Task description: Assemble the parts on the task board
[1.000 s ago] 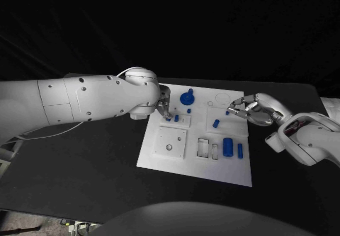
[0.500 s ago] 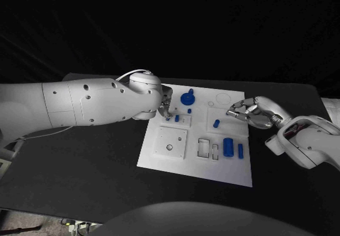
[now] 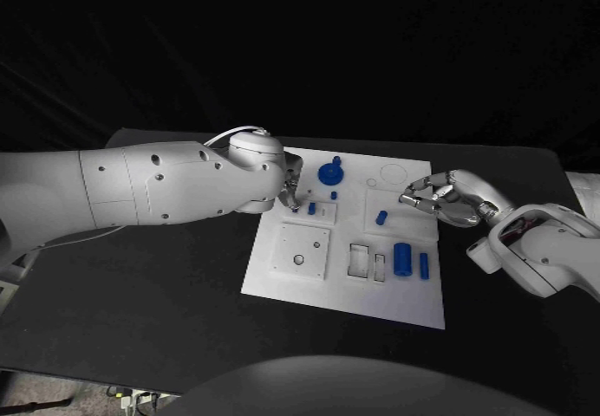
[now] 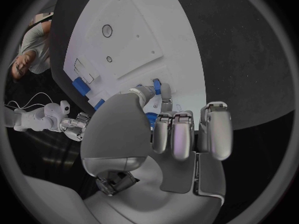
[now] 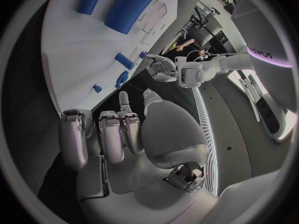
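Observation:
The white task board [image 3: 350, 290] lies mid-table. My left hand [image 3: 289, 185] hovers over its far left part with fingers curled; in the left wrist view it [image 4: 168, 134] pinches a small blue peg [image 4: 151, 115] at its fingertips. Right beside it another blue peg [image 3: 311, 208] stands in the board. A round blue gear piece [image 3: 330, 173] sits at the far edge. My right hand [image 3: 438, 198] hangs at the board's right edge, fingers curled in, holding nothing. A short blue cylinder [image 3: 381, 218] lies just left of it.
A large blue cylinder [image 3: 401, 258] and a thinner one [image 3: 424, 265] lie on the board's near right part, beside rectangular slots [image 3: 360, 260]. A square plate with a hole [image 3: 302, 251] occupies the near left. Black table surrounds the board.
My right hand has barely moved at the board's right edge and kept its fingers curled as before. The left hand has stayed over the same spot.

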`<state>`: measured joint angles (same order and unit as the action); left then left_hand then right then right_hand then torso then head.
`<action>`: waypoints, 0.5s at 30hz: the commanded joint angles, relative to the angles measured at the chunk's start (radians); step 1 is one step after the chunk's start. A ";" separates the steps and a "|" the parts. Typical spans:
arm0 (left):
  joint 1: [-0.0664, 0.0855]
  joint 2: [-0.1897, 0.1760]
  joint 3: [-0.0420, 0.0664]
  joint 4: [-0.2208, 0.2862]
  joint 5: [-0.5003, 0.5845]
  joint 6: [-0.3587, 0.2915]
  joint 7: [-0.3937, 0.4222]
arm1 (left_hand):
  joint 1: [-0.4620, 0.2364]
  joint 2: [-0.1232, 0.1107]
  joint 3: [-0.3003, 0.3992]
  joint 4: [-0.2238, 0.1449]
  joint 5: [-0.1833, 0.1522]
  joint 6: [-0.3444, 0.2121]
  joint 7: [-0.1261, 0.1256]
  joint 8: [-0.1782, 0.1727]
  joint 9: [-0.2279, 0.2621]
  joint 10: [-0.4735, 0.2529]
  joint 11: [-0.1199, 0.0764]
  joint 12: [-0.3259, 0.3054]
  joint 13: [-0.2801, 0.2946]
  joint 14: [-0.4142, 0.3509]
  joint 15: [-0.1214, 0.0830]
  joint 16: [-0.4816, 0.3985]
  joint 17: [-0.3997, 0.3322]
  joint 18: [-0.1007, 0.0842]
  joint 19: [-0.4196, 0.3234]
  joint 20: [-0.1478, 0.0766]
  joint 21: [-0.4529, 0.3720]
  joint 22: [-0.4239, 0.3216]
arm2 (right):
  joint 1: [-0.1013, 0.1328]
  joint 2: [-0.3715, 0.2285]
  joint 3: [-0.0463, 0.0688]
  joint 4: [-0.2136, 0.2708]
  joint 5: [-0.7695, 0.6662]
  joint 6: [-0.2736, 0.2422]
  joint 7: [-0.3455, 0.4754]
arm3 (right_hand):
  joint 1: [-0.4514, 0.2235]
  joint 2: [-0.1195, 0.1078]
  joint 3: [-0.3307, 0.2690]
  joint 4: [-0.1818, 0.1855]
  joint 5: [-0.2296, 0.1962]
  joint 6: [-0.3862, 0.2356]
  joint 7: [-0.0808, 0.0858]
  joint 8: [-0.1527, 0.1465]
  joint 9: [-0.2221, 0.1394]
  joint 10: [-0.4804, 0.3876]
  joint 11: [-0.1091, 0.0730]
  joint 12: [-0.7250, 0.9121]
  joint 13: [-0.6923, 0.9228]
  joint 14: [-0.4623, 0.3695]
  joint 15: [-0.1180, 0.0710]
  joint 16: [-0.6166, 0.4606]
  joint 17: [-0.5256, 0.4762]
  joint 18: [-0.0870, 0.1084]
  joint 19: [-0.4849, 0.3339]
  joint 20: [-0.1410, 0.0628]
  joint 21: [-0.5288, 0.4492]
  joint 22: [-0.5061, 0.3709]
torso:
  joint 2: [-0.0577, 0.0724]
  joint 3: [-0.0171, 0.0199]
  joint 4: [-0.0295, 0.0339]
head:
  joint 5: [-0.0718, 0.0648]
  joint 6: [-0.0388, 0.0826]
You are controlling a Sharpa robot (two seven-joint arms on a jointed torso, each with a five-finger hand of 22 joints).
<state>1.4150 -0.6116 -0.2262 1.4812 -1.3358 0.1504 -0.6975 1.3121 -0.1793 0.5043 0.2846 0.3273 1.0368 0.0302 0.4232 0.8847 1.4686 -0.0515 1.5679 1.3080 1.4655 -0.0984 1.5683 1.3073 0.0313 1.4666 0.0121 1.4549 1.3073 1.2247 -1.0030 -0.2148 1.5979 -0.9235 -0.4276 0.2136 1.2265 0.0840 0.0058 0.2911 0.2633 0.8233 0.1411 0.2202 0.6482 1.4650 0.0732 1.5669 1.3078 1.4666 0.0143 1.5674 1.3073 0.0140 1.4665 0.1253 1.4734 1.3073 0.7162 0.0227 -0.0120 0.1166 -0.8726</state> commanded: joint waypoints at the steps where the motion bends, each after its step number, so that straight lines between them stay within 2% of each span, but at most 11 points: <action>1: -0.006 0.005 -0.002 -0.004 -0.004 -0.001 -0.154 | -0.004 0.009 0.129 -0.138 0.004 0.019 -0.012 -0.006 -0.002 0.102 -0.002 0.003 0.263 0.105 -0.001 0.003 0.263 -0.003 0.045 0.002 0.000 0.225 | -0.001 0.001 0.000 0.000 0.001 0.000 0.012 | 0.002 0.008 0.002 -0.005 0.005 0.001 -0.003 0.002 -0.001 0.106 -0.003 0.004 0.263 0.104 -0.002 0.003 0.264 0.016 0.022 -0.002 -0.001 0.224 | 0.000 0.0001 0.0007 | 0.001 0.000; 15: -0.008 0.009 -0.002 -0.010 0.039 -0.001 -0.152 | -0.012 0.010 0.130 -0.143 0.004 0.023 -0.012 -0.010 -0.005 0.102 -0.002 0.003 0.263 0.105 -0.002 0.003 0.263 -0.002 0.045 0.002 -0.001 0.225 | -0.001 0.004 0.000 -0.002 0.002 0.002 0.011 | 0.007 0.008 0.004 -0.007 0.009 0.000 -0.003 0.002 -0.002 0.106 -0.003 0.004 0.263 0.104 -0.002 0.003 0.264 0.017 0.021 -0.002 -0.002 0.223 | 0.000 0.0000 0.0004 | 0.004 0.000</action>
<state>1.4131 -0.6068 -0.2249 1.4723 -1.3256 0.1499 -0.6976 1.3006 -0.1804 0.5078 0.2754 0.3273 1.0455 0.0279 0.4193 0.8817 1.4703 -0.0498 1.5679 1.3080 1.4655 -0.0984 1.5683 1.3081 0.0313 1.4666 0.0122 1.4549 1.3073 1.2244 -1.0002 -0.2147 1.5954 -0.9209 -0.4282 0.2151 1.2271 0.0846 0.0087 0.2882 0.2670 0.8233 0.1411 0.2202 0.6471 1.4650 0.0733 1.5669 1.3078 1.4666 0.0142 1.5673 1.3081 0.0141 1.4665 0.1253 1.4734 1.3081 0.7156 0.0227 -0.0112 0.1199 -0.8726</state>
